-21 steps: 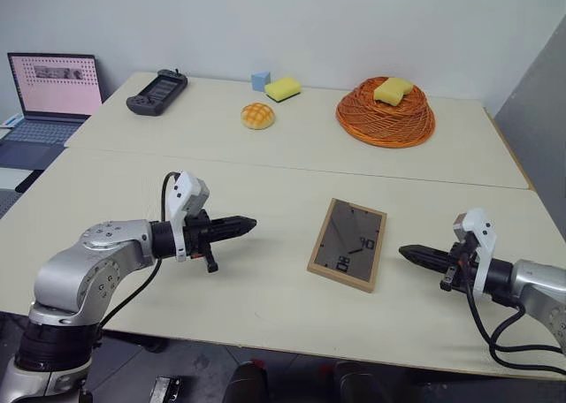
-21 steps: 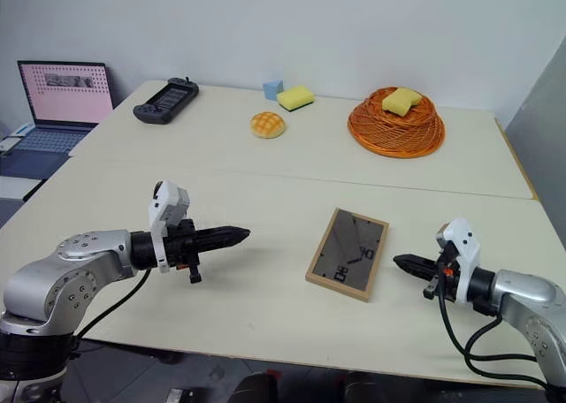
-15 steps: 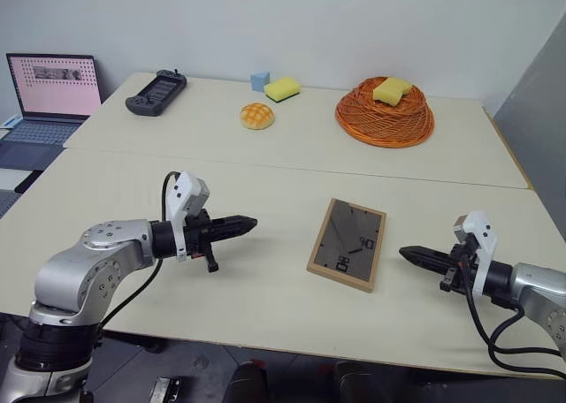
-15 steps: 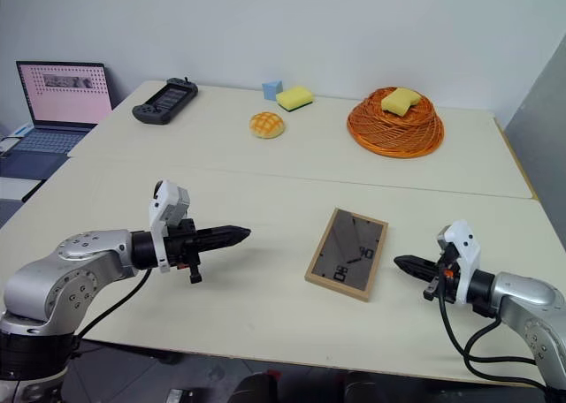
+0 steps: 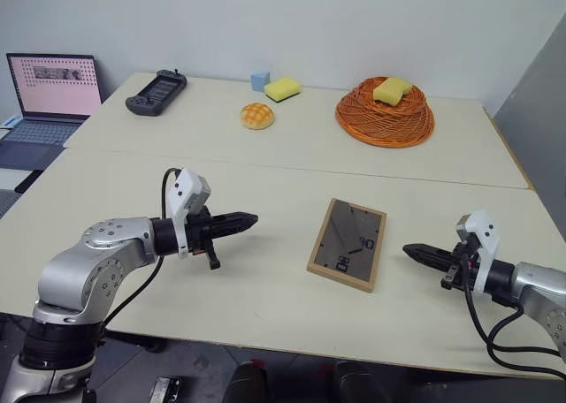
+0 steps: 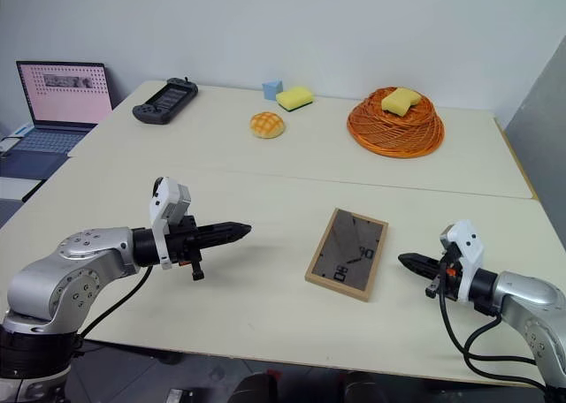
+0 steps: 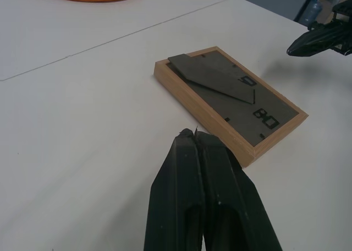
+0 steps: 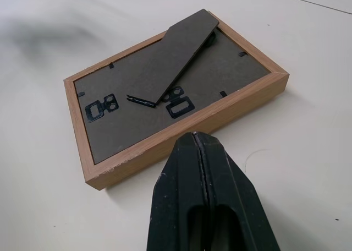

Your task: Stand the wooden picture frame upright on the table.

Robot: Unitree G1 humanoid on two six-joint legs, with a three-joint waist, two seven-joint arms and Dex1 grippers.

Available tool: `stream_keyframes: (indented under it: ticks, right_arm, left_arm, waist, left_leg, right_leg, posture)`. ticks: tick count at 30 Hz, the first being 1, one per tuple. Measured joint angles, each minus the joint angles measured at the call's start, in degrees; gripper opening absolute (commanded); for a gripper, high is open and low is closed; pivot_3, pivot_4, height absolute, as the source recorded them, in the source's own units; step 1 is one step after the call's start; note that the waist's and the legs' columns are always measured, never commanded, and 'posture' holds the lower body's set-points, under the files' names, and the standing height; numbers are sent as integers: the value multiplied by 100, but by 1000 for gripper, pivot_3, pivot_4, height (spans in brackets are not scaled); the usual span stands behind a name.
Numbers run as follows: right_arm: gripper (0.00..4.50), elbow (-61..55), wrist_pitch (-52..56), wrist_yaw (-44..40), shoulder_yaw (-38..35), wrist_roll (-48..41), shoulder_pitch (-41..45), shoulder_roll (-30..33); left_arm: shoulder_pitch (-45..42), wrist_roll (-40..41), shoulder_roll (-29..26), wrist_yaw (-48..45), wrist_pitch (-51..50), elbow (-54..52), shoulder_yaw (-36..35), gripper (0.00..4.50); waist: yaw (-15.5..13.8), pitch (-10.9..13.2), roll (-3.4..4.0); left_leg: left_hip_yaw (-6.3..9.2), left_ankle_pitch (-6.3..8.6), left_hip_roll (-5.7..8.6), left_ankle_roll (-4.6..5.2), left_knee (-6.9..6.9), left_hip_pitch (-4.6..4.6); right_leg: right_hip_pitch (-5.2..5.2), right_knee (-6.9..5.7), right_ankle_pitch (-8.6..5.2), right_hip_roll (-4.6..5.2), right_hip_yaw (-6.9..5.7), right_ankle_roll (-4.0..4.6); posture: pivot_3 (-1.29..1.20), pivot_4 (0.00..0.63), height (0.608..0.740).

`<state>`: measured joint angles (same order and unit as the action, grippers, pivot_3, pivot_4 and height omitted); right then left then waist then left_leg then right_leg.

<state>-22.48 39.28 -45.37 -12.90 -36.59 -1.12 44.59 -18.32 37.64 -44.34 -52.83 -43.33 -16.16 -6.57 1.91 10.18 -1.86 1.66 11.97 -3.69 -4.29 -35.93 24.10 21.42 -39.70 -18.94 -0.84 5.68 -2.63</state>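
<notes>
We see our left claw [image 5: 250, 218] on the left, its two black fingers pressed together with nothing between them. It points across the table [image 5: 265, 288] at the wooden picture frame [image 5: 348, 244]. The frame lies flat in the middle, face down. We see its light wood edge, its dark back, small black clips and the fold-out stand lying flat. On the right, our right claw [image 5: 410, 250] is pressed together too and holds nothing. The frame lies between our claws, touching neither, nearer the right one.

Bright even light, soft shadows (mild wrist-view blur)
</notes>
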Motion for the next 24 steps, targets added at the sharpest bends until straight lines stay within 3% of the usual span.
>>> stream_keyframes:
  ticks: [14,19,24]
  right_arm:
    - [0,103,-339,47,234,409,-43,-43]
    - [0,322,-577,235,639,993,-36,-119]
    - [0,133,-527,334,631,1004,-45,-257]
  left_arm:
    - [-271,-228,168,-11,173,322,279,20]
    - [-662,-718,405,-364,599,1096,951,20]
    - [-1537,-1336,835,-1040,1321,2433,1668,20]
  waist:
    - [-3,0,0]
    - [-7,0,0]
    - [-16,0,0]
  left_leg:
    - [-1,0,0,0,-2,0]
    - [-1,0,3,0,-3,0]
    - [1,0,4,0,-6,4]
  right_leg:
    - [-1,0,1,0,0,1]
    - [-1,-2,7,-1,0,11]
    - [0,-5,10,-2,-3,16]
  posture:
    - [0,150,740]
    - [0,150,740]
    - [0,150,740]
